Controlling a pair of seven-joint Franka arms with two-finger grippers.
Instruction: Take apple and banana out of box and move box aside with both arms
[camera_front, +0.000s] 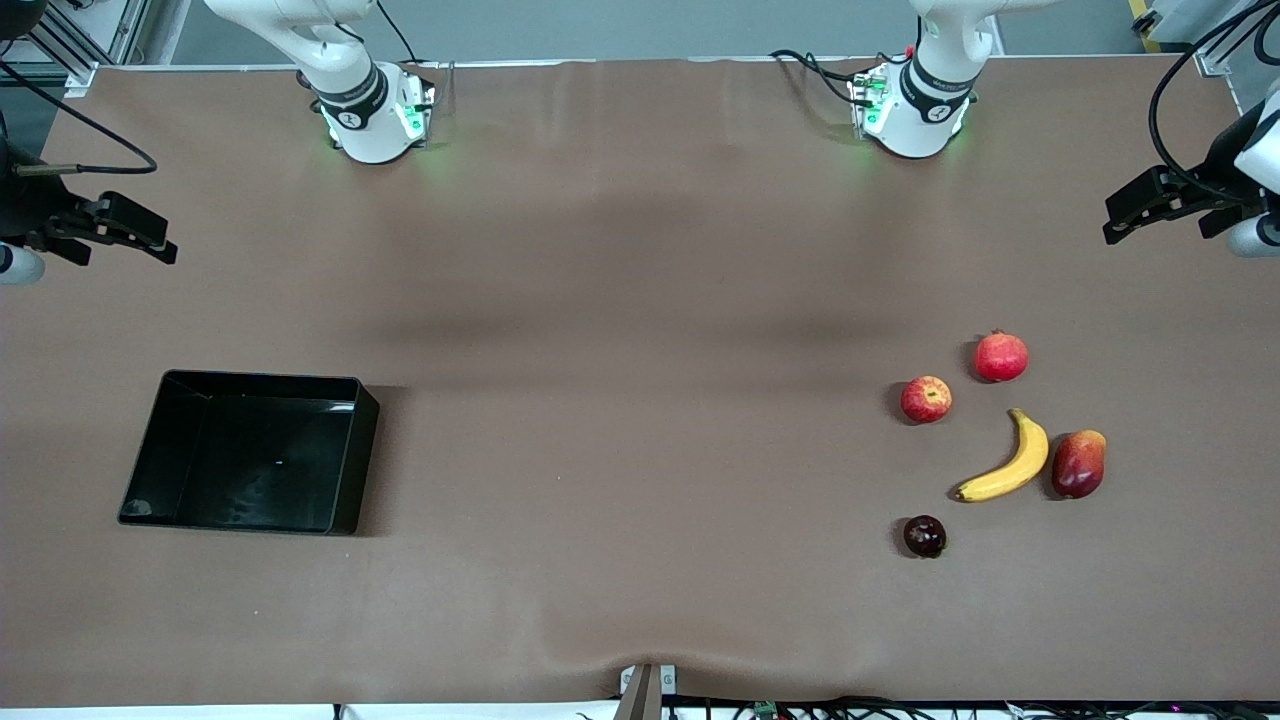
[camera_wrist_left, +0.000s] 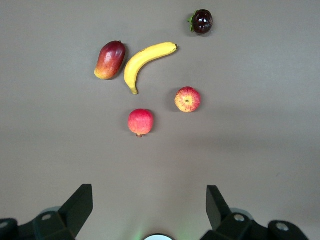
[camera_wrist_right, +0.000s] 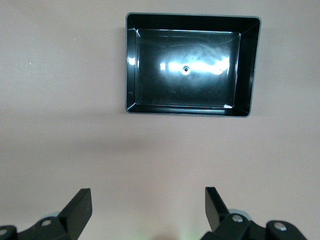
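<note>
Box (camera_front: 250, 455) empty; apple (camera_front: 926, 399), banana (camera_front: 1008, 459) on table (camera_front: 640, 300). Left tool (camera_front: 1150, 205), right tool (camera_front: 120, 230) wide open, holding nothing. Next: 2-arm box shift.

Robotics lab: two white robot arms (camera_front: 360, 100) bolted onto a brown cloth-covered table (camera_front: 640, 300), aluminium frame rails (camera_front: 70, 40) at the corner, loose black cables (camera_front: 900, 708) along the edge.
</note>
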